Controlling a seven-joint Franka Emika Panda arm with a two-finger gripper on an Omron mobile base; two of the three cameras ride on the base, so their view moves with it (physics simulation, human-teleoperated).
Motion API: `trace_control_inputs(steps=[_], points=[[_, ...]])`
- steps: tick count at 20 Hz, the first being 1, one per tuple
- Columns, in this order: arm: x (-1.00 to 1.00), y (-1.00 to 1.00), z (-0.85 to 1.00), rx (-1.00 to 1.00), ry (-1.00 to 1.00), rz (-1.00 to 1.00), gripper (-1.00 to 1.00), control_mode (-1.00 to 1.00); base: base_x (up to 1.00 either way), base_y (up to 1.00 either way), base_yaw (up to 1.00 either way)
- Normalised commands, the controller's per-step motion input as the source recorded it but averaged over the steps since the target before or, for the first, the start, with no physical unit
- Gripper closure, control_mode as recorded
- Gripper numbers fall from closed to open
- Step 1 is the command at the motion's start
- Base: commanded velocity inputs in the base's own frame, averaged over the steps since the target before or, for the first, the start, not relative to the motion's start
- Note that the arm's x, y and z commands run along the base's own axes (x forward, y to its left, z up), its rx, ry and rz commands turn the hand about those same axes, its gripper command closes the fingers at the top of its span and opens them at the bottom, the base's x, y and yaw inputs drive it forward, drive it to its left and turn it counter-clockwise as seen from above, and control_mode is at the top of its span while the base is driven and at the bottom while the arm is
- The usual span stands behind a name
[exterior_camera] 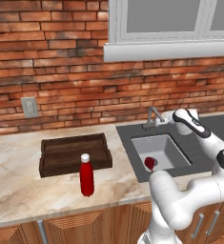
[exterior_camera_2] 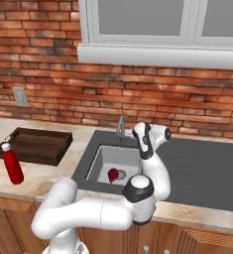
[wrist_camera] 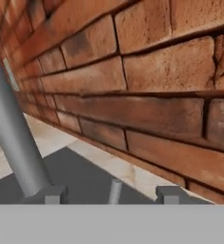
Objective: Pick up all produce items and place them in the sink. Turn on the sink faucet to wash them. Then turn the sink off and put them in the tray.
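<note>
The produce item, a small dark-red rounded thing (exterior_camera: 149,163) (exterior_camera_2: 113,174), lies in the light-grey sink (exterior_camera: 170,148) (exterior_camera_2: 104,159) near its front edge. The thin grey sink faucet (exterior_camera: 152,116) (exterior_camera_2: 120,126) stands at the basin's back rim, and my hand is raised just to its right, close to the brick wall. In the hand view my gripper (wrist_camera: 111,194) is open. The faucet's thick grey pipe (wrist_camera: 13,138) slants up at the left, and a thin grey lever (wrist_camera: 115,189) stands between the fingertips (wrist_camera: 168,193), touching neither. The dark wooden tray (exterior_camera: 44,162) (exterior_camera_2: 19,135) sits left of the sink.
A tall red bottle with a white cap (exterior_camera: 86,176) (exterior_camera_2: 12,165) stands in front of the tray near the counter's front edge. The brick wall (wrist_camera: 147,81) is close behind the faucet, with a window sill (exterior_camera: 166,50) above. A dark ribbed surround (exterior_camera_2: 202,168) stretches right of the basin.
</note>
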Motion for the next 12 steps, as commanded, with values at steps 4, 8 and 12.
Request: trace_control_inputs(steps=[4,8,12], points=[[0.00,-0.43,0.00,0.00,-0.09,0.00,-1.00,-1.00,0.00,0.00,0.00],[0.05,-0.44,0.03,0.00,-0.05,0.00,-1.00,-1.00,0.00,0.00,0.00],[-0.02,-0.43,0.12,0.00,-0.04,0.00,-1.00,-1.00,0.00,0.00,0.00]])
